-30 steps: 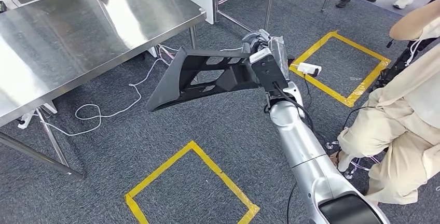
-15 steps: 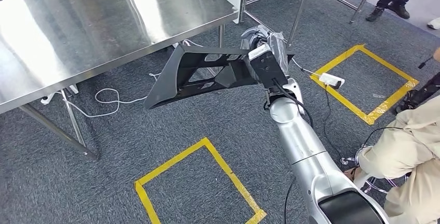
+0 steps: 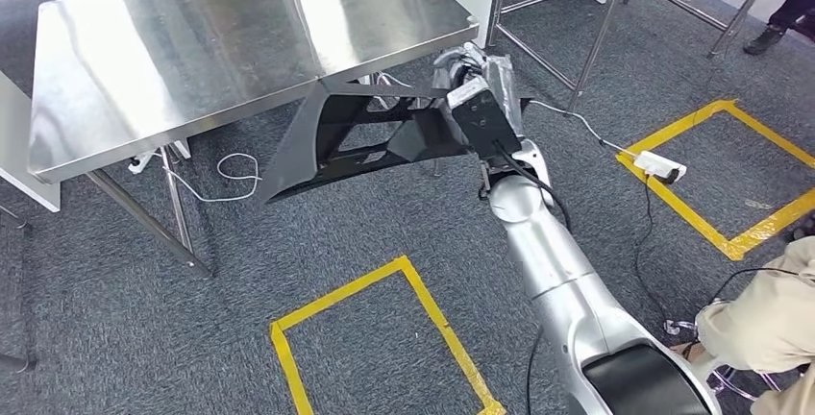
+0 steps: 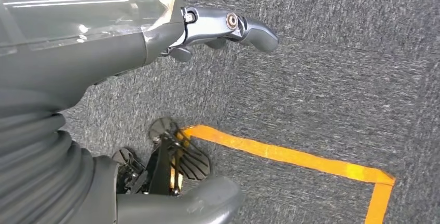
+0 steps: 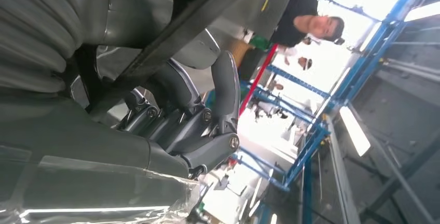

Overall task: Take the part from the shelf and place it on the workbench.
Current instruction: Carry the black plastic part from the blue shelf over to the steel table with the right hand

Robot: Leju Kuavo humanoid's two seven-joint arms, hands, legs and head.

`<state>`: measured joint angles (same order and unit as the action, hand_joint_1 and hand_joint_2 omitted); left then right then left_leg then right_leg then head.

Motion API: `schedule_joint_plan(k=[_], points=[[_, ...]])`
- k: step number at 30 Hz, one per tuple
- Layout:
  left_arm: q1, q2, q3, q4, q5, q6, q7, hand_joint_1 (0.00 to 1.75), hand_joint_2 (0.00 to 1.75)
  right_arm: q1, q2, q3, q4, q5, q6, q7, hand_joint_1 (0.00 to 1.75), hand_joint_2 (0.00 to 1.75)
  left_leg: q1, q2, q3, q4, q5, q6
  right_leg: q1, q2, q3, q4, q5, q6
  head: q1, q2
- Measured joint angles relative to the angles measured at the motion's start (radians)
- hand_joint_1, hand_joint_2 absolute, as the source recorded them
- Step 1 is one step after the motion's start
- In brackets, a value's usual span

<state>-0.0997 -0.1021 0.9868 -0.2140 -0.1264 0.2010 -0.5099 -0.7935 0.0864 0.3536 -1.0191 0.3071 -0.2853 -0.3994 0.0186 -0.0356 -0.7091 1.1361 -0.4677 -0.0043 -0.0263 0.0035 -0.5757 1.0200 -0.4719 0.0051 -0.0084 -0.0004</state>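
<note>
The right hand grips the black part by one end; the part juts from it beside the workbench edge. The left hand, seen from its wrist, hangs empty, fingers apart, above carpet and yellow tape.

Bright, even light overhead, glare streaking across the steel workbench. Right wrist view blows out white behind the blue racking; close parts blurred.
</note>
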Motion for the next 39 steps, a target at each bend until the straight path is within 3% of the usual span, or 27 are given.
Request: schedule_joint_plan(k=[2,3,4,5,7,9,11,13,15,17,18,19,20,22,24,27,28,31,36,39], points=[[-0.001,0.0,0.002,0.0,0.001,0.0,-0.001,0.0,1.75,0.001,0.002,0.001,0.005,0.0,-0.002,-0.004,1.75,1.75,0.003,0.025,-0.059,0.124,-0.053,-0.007,0.006,-0.02,0.0,0.0,-0.002,-0.008,-0.003,0.0],[-0.001,0.0,0.002,0.0,0.002,0.0,-0.001,0.0,1.75,0.003,0.002,0.001,0.008,0.0,-0.002,-0.006,1.75,1.75,0.003,0.029,-0.075,0.157,-0.059,-0.009,0.007,-0.029,0.0,0.0,-0.003,-0.008,-0.003,0.0],[0.0,0.0,0.002,0.0,0.002,0.0,-0.001,0.0,1.75,0.004,0.003,0.002,0.01,0.0,-0.002,-0.007,1.75,1.75,0.004,0.032,-0.072,0.153,-0.049,-0.009,0.008,-0.038,0.0,0.0,-0.003,-0.009,-0.004,0.0],[0.001,0.001,0.002,0.0,0.002,0.0,-0.001,0.0,1.75,0.004,0.003,0.002,0.012,0.0,-0.002,-0.008,1.75,1.75,0.004,0.037,-0.049,0.111,-0.023,-0.007,0.009,-0.046,0.0,0.0,-0.004,-0.009,-0.003,0.0],[-0.001,0.002,0.002,0.0,0.003,-0.001,-0.001,0.0,1.75,0.002,0.004,0.003,0.012,0.0,-0.002,-0.011,1.75,1.75,-0.002,0.067,0.023,-0.02,0.027,0.002,0.015,-0.06,0.001,0.001,-0.006,-0.007,-0.004,0.0],[-0.003,0.003,0.002,0.0,0.003,-0.001,-0.002,0.0,1.75,0.0,0.004,0.003,0.013,0.0,-0.002,-0.012,1.75,1.75,-0.01,0.088,0.062,-0.094,0.044,0.012,0.023,-0.074,0.001,0.002,-0.01,0.0,-0.001,0.0],[-0.004,0.003,0.002,0.0,0.003,-0.001,-0.002,0.0,1.75,-0.001,0.006,0.003,0.013,0.0,-0.003,-0.013,1.75,1.75,-0.015,0.074,0.062,-0.103,0.042,0.02,0.027,-0.09,0.004,-0.001,-0.013,0.007,0.002,0.0],[-0.003,0.003,0.003,0.0,0.004,-0.001,-0.002,0.0,1.75,-0.002,0.008,0.004,0.013,0.0,-0.003,-0.013,1.75,1.75,-0.011,0.058,0.067,-0.113,0.049,0.033,0.027,-0.078,-0.003,0.015,-0.026,0.014,0.002,0.0],[-0.004,0.002,0.003,0.0,0.005,-0.001,-0.002,0.0,1.75,-0.002,0.006,0.004,0.014,0.0,-0.003,-0.013,1.75,1.75,-0.006,0.042,0.072,-0.121,0.056,0.045,0.023,-0.038,-0.043,0.101,-0.067,0.013,0.004,0.0],[-0.005,0.002,0.003,0.0,0.005,-0.001,-0.002,0.0,1.75,0.003,0.003,0.004,0.016,0.0,-0.004,-0.013,1.75,1.75,-0.005,0.022,0.071,-0.122,0.057,0.049,0.018,-0.015,-0.108,0.232,-0.115,0.01,0.006,0.0],[-0.005,0.002,0.003,0.0,0.005,-0.001,-0.002,0.0,1.75,0.007,0.001,0.004,0.018,0.0,-0.004,-0.013,1.75,1.75,-0.005,0.012,0.071,-0.122,0.057,0.049,0.016,-0.012,-0.131,0.272,-0.123,0.014,0.006,0.0],[-0.004,0.002,0.003,0.0,0.005,-0.001,-0.002,0.0,1.75,0.01,-0.001,0.004,0.02,-0.001,-0.004,-0.014,1.75,1.75,-0.005,0.003,0.071,-0.121,0.057,0.049,0.013,-0.011,-0.138,0.278,-0.116,0.021,0.006,0.0],[-0.003,0.001,0.003,0.0,0.005,-0.001,-0.002,0.0,1.75,0.011,-0.002,0.004,0.021,-0.002,-0.005,-0.014,1.75,1.75,-0.004,-0.004,0.072,-0.12,0.057,0.048,0.011,-0.01,-0.126,0.244,-0.094,0.032,0.006,0.0],[-0.002,0.001,0.003,0.0,0.006,-0.001,-0.002,0.0,1.75,0.009,-0.003,0.005,0.021,-0.004,-0.005,-0.015,1.75,1.75,-0.002,-0.016,0.071,-0.116,0.054,0.042,0.003,-0.008,-0.072,0.11,-0.035,0.051,0.007,0.0],[-0.002,0.001,0.003,0.0,0.006,-0.002,-0.002,0.0,1.75,0.009,-0.001,0.005,0.021,-0.006,-0.005,-0.016,1.75,1.75,-0.005,-0.023,0.067,-0.11,0.05,0.031,0.0,-0.003,-0.032,0.022,0.0,0.048,0.006,0.0],[0.001,0.004,0.003,0.0,0.005,0.0,-0.003,0.0,1.75,0.011,0.006,0.005,0.02,-0.008,-0.005,-0.017,1.75,1.75,-0.006,-0.023,0.065,-0.107,0.049,0.04,0.002,0.001,-0.025,0.008,0.009,0.032,0.003,0.0],[0.001,0.004,0.003,0.0,0.004,0.001,-0.003,0.0,1.75,0.011,0.009,0.005,0.02,-0.009,-0.005,-0.017,1.75,1.75,-0.005,-0.022,0.066,-0.108,0.05,0.046,0.003,0.003,-0.025,0.008,0.009,0.031,0.002,0.0],[0.001,0.004,0.003,0.0,-0.002,0.005,-0.003,0.0,1.75,0.011,0.013,0.005,0.021,-0.012,-0.005,-0.019,1.75,1.75,-0.005,-0.019,0.072,-0.115,0.051,0.047,0.005,0.007,-0.025,0.009,0.009,0.03,0.001,0.0],[0.001,0.005,0.003,0.0,-0.011,0.008,-0.003,0.0,1.75,0.009,0.014,0.005,0.027,-0.017,-0.005,-0.027,1.75,1.75,-0.002,-0.017,0.074,-0.12,0.053,0.04,0.01,0.007,-0.025,0.009,0.008,0.023,0.001,0.0],[0.001,0.005,0.003,0.0,-0.012,0.008,-0.003,0.0,1.75,0.008,0.014,0.005,0.031,-0.019,-0.005,-0.03,1.75,1.75,0.0,-0.017,0.074,-0.12,0.053,0.025,0.012,0.007,-0.025,0.01,0.008,0.021,0.001,0.0]])
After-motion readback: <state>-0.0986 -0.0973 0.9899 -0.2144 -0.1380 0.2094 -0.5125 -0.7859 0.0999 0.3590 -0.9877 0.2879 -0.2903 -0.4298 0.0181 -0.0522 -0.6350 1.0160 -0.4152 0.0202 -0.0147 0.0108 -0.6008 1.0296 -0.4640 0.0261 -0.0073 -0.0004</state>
